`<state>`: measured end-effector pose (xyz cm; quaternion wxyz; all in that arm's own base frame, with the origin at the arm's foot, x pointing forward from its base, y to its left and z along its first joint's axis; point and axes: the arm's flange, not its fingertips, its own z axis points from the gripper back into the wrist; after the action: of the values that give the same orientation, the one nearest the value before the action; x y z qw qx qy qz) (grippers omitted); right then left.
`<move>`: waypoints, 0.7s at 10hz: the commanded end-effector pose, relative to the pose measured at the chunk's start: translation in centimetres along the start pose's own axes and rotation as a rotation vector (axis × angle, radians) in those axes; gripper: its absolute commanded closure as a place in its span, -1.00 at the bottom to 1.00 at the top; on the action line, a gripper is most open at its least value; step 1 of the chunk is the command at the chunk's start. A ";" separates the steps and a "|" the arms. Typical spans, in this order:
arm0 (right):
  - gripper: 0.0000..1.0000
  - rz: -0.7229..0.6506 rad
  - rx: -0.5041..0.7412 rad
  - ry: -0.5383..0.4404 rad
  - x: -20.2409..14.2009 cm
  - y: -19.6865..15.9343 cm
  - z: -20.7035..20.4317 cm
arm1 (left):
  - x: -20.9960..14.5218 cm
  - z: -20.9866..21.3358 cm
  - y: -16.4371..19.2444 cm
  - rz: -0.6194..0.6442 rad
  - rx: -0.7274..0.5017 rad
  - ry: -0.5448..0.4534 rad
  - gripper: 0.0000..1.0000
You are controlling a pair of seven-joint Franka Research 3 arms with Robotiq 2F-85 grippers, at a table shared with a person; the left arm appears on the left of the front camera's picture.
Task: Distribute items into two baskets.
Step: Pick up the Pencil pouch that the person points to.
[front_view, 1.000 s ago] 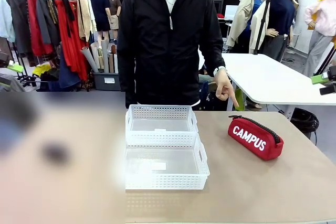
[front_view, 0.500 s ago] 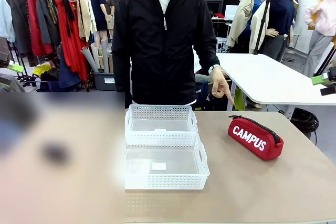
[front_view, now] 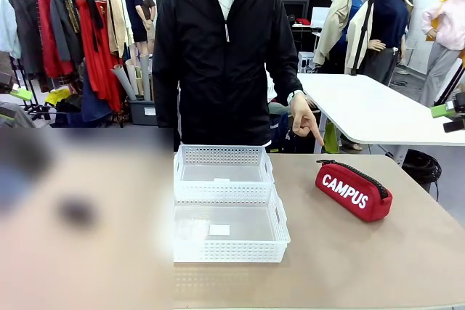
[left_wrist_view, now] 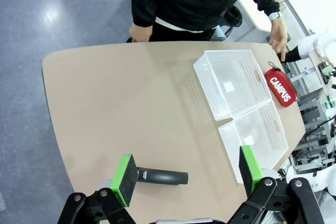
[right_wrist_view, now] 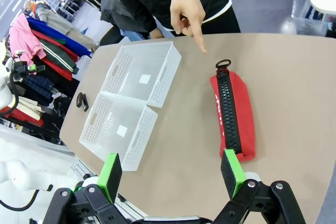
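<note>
Even, bright indoor light; shadows under the baskets point(front_view: 229, 250) are faint. Front view: a soft, out-of-focus smear covers the lower left of the frame. Left wrist view: glare on the floor point(left_wrist_view: 50, 17) at upper left; the desk point(left_wrist_view: 121, 108) edges bow.

A tan table point(front_view: 349, 252) carries the near basket point(front_view: 229, 233) and the far basket point(front_view: 222, 173), white, touching end to end; a red pouch point(front_view: 353, 191) lies apart on their right; a black stapler point(left_wrist_view: 160, 176) lies well apart on their left.

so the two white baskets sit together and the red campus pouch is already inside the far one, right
Not inside: the red pouch lies on the table, apart from the far basket and near basket, as the front view shows.
</note>
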<state>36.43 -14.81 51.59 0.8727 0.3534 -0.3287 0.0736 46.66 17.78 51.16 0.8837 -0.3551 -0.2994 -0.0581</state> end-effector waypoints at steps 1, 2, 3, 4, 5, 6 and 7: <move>-1.00 0.002 0.013 -0.006 0.0 0.1 0.0 | 0.0 0.0 0.0 0.000 0.002 -0.003 -1.00; -1.00 0.002 0.013 -0.006 0.0 0.1 0.0 | 0.0 0.0 0.0 0.000 0.002 -0.003 -1.00; -1.00 0.002 0.013 -0.006 0.0 0.1 0.0 | 0.0 0.0 0.0 0.000 0.002 -0.003 -1.00; -1.00 0.002 0.013 -0.006 0.0 0.1 0.0 | 0.0 0.0 0.0 0.000 0.002 -0.003 -1.00; -1.00 0.000 0.000 0.000 0.0 0.0 0.0 | 0.0 0.0 0.0 0.000 0.002 -0.003 -1.00; -1.00 -0.009 -0.021 0.038 1.0 -0.1 -1.1 | 0.0 0.0 0.0 0.000 0.002 -0.003 -1.00; -1.00 -0.015 -0.056 0.081 1.9 -0.2 -2.5 | 0.0 0.0 0.0 0.000 0.002 -0.003 -1.00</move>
<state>37.53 -14.01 51.08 0.8808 0.3462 -0.3133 0.0781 46.65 17.78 51.16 0.8837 -0.3551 -0.2995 -0.0581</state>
